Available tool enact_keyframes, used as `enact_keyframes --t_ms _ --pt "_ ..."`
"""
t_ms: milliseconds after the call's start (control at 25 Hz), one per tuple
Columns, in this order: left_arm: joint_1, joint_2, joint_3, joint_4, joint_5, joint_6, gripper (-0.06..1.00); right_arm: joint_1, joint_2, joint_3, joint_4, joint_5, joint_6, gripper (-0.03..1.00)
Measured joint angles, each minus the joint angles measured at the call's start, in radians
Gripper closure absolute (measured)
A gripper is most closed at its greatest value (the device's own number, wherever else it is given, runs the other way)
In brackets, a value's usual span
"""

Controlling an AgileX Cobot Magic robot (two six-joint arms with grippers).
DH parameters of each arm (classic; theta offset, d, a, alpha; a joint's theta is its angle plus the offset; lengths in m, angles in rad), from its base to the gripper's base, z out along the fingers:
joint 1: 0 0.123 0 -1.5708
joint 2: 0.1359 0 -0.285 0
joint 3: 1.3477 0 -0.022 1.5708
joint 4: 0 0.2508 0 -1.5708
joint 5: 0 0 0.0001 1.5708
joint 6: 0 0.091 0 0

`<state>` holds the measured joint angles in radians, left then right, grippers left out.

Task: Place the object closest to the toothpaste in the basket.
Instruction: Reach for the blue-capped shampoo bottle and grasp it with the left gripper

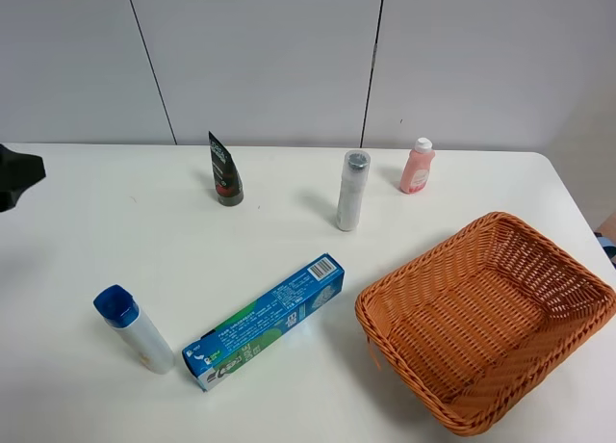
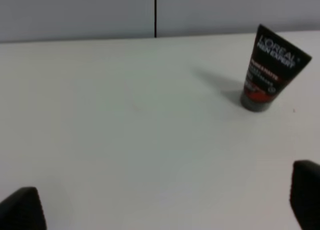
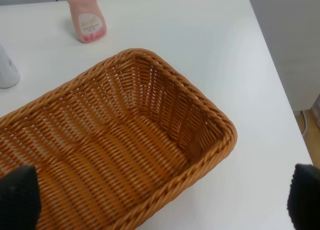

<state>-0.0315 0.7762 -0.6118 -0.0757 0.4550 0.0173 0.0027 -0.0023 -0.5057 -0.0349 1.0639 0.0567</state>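
Note:
The toothpaste box (image 1: pixel 265 321), blue and green, lies flat near the table's front middle. A white bottle with a blue cap (image 1: pixel 133 327) stands just to its left, the nearest object to it. The wicker basket (image 1: pixel 385 294) stands at the front right and is empty; its rim also shows in the right wrist view (image 3: pixel 220 121). My left gripper (image 2: pixel 162 205) is open and empty above bare table at the far left, where a black part of it shows in the high view (image 1: pixel 14 173). My right gripper (image 3: pixel 160 197) is open and empty, held up in front of the basket.
A black L'Oreal tube (image 1: pixel 225 170) stands cap-down at the back, also in the left wrist view (image 2: pixel 265 70). A white and grey bottle (image 1: pixel 352 190) and a pink bottle (image 1: pixel 417 167) stand at the back right. The pink bottle also shows in the right wrist view (image 3: pixel 87 17).

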Motion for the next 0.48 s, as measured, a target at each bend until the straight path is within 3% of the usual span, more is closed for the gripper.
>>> enact_keyframes --t_ms 120,280,480 --pt "-0.002 -0.034 0.0 -0.004 0.068 0.001 -0.05 0.0 0.0 0.0 0.0 0.0 0.0 -0.03" --pt "-0.002 -0.126 0.0 -0.013 0.234 0.001 -0.05 0.0 0.0 0.0 0.0 0.0 0.0 -0.03" --pt "-0.002 -0.212 0.0 -0.113 0.391 0.001 -0.05 0.0 0.0 0.0 0.0 0.0 0.0 -0.03"
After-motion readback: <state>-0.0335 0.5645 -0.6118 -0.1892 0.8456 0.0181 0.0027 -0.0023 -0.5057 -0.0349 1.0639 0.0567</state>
